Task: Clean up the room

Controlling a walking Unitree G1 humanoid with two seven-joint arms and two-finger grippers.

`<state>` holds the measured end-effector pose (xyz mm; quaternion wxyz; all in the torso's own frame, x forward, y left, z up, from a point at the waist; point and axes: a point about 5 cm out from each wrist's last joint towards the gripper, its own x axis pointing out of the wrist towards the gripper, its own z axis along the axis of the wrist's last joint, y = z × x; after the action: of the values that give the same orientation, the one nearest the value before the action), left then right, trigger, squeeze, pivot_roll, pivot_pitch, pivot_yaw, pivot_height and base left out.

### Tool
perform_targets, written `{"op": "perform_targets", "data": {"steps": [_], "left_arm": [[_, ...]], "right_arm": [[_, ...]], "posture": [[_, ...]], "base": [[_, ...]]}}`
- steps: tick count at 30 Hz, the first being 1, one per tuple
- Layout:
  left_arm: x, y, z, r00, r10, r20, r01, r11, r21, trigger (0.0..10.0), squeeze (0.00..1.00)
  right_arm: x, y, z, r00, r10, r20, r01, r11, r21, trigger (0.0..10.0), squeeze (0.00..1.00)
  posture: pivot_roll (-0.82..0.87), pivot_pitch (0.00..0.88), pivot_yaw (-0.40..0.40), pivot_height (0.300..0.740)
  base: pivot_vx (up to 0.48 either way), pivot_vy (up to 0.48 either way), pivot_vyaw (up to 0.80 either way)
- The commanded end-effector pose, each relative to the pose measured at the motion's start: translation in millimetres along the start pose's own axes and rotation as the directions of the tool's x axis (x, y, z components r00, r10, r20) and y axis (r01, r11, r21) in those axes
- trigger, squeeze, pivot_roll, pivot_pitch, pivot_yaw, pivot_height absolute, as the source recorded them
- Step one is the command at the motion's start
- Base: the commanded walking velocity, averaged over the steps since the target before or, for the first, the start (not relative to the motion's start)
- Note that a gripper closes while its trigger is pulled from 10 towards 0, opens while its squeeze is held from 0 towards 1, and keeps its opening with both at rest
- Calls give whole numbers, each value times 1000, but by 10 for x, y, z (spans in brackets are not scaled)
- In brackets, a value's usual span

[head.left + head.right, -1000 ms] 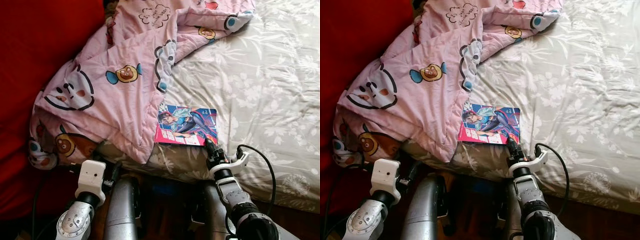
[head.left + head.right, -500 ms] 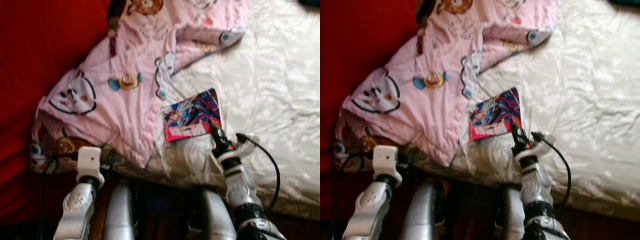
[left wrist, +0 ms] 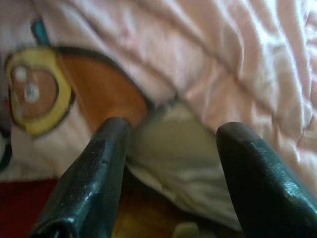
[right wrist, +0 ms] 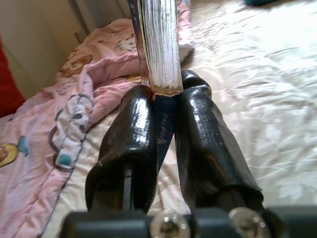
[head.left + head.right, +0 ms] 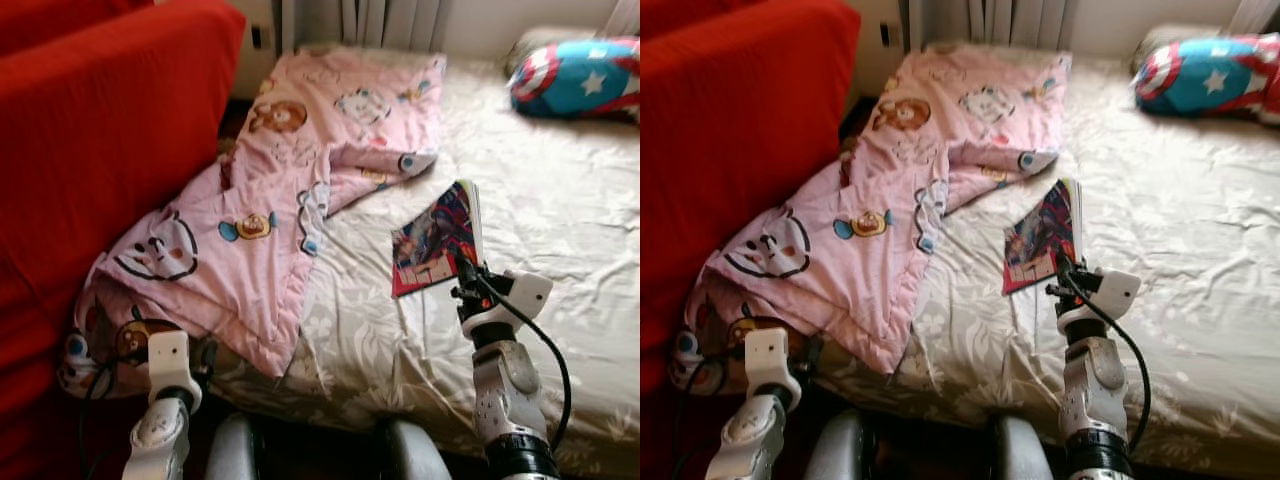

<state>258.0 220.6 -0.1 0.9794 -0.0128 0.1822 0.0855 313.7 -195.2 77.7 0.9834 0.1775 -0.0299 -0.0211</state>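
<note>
A colourful comic book point(image 5: 435, 240) stands lifted off the bed, tilted on edge above the sheet. My right gripper point(image 5: 467, 275) is shut on its lower corner; in the right wrist view the two fingers point(image 4: 131, 129) pinch the book point(image 4: 158, 44) by its spine, page edges facing the camera. A rumpled pink cartoon blanket point(image 5: 300, 170) lies over the left side of the bed and hangs off its near corner. My left gripper point(image 3: 171, 134) is open low by that corner, its fingers pointing at the hanging blanket point(image 3: 208, 54) and holding nothing.
The bed's pale floral sheet point(image 5: 560, 200) stretches to the right. A blue, red and white star pillow point(image 5: 575, 75) lies at the far right. A big red sofa point(image 5: 90, 130) stands close on the left. Curtains point(image 5: 380, 20) hang behind the bed.
The right gripper has closed on the book and raised it from flat on the sheet to tilted upright. The head camera has tipped up, so more of the bed shows.
</note>
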Motion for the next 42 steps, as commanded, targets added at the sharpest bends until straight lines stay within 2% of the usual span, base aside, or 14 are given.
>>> {"op": "perform_targets", "data": {"steps": [1, 3, 6, 9, 18, 28, 39, 42], "left_arm": [[-7, -11, -79, 999, 12, -31, -12, 1000, -22, 10000, 0], [-8, -61, -214, 995, -2, -102, 0, 1000, -15, 10000, 0], [-11, -86, -284, 990, -8, -143, 7, 1000, -8, 10000, 0], [-80, -89, -481, 968, -1, -250, 3, 1000, 7, 10000, 0], [-238, -52, -760, 927, 19, -374, -9, 1000, 29, 10000, 0], [-330, -97, -903, 900, 9, -437, 7, 999, 34, 10000, 0], [-370, -96, -953, 890, 12, -455, 7, 999, 39, 10000, 0], [-374, -91, -959, 889, 12, -458, 10, 999, 46, 10000, 0]], "right_arm": [[4, 25, 29, 1000, 7, 22, -6, 1000, -26, 10000, 0], [-27, 14, -56, 1000, -9, -7, 9, 999, -36, 10000, 0], [-43, 11, -98, 1000, -20, -20, 19, 999, -36, 10000, 0], [-102, 28, -196, 999, -24, -49, 22, 999, -36, 10000, 0], [-214, 21, -373, 994, -29, -106, 25, 999, -40, 10000, 0], [-259, 21, -473, 988, -50, -145, 40, 997, -69, 10000, 0], [-309, -18, -534, 983, -85, -165, 71, 993, -91, 10000, 0], [-302, -20, -541, 980, -92, -174, 75, 992, -98, 10000, 0]], "posture": [[5, 0, -54, 636], [7, 0, -55, 651], [9, 0, -54, 666], [1, 0, -51, 686], [2, 0, -68, 740], [3, 0, -79, 740], [-8, 0, -78, 740], [-8, 0, -82, 740]], "base": [[0, 0, 0], [0, 0, 0], [0, 0, 0], [0, 0, 0], [0, 0, 0], [0, 0, 0], [0, 0, 0], [0, 0, -746]]}}
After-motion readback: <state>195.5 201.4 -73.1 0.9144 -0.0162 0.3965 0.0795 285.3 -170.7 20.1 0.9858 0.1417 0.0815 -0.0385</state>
